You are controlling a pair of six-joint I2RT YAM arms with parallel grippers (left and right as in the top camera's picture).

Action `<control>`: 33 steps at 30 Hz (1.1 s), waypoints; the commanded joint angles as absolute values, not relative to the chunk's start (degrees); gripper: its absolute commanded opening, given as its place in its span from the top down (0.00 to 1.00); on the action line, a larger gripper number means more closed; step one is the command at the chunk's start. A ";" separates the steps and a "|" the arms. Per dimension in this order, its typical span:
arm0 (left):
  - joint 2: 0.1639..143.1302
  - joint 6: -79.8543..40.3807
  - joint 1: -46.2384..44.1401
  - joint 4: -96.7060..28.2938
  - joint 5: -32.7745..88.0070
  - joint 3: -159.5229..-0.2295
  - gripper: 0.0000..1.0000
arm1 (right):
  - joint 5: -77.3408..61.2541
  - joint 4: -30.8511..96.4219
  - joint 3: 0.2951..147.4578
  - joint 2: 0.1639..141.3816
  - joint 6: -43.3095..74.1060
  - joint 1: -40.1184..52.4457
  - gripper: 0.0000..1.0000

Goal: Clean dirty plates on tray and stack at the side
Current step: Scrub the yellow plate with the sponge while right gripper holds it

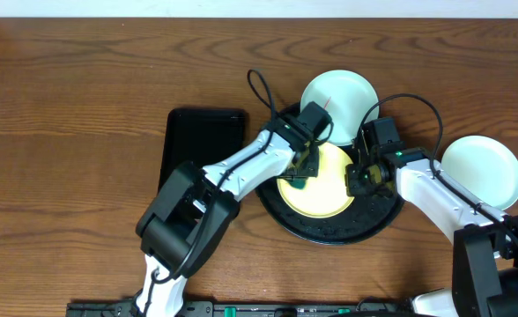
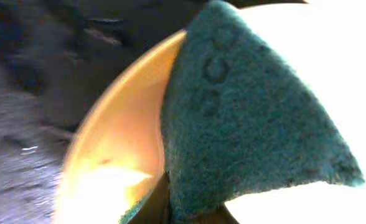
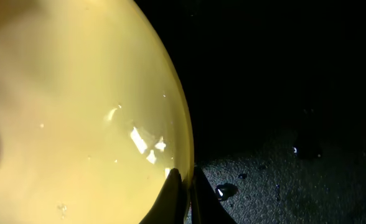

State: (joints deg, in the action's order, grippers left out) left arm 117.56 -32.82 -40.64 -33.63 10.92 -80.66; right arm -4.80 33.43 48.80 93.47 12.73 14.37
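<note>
A pale yellow plate (image 1: 322, 187) (image 2: 117, 146) (image 3: 77, 106) lies on the round black tray (image 1: 378, 220) (image 3: 282, 180). My left gripper (image 1: 299, 167) (image 2: 186, 213) is shut on a green scouring sponge (image 1: 295, 179) (image 2: 251, 106), bent up over the plate's left part. At the right rim of this plate, my right gripper (image 1: 358, 179) (image 3: 186, 186) is shut, one finger inside the rim and one outside. A pale mint plate (image 1: 338, 101) with a thin red streak sits behind the tray, overlapping its far rim. A light blue plate (image 1: 481, 172) rests on the table to the right.
A smaller black rectangular tray (image 1: 203, 141) lies left of the round tray. Small water drops (image 3: 225, 190) dot the tray floor by the right fingers. Bare wooden table (image 1: 65, 132) spreads to the left and back.
</note>
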 commanded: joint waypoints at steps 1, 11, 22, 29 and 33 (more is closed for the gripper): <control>119.92 -34.39 -41.78 -31.14 27.14 -79.07 0.92 | -0.27 34.68 47.72 94.04 10.61 14.09 0.99; 119.92 -34.13 -45.74 -28.49 35.31 -79.07 0.91 | -0.27 34.70 47.72 94.04 10.63 14.09 0.99; 119.90 -34.11 -37.89 -38.41 6.22 -79.48 0.92 | -0.27 34.70 47.72 94.04 10.61 14.09 0.99; 119.83 -30.98 -37.28 -40.45 -14.11 -80.88 0.92 | -0.27 34.72 47.72 94.04 10.61 14.09 0.99; 119.83 -27.92 -39.46 -39.16 -23.75 -80.88 0.92 | -0.27 34.76 47.72 94.04 10.59 14.09 0.99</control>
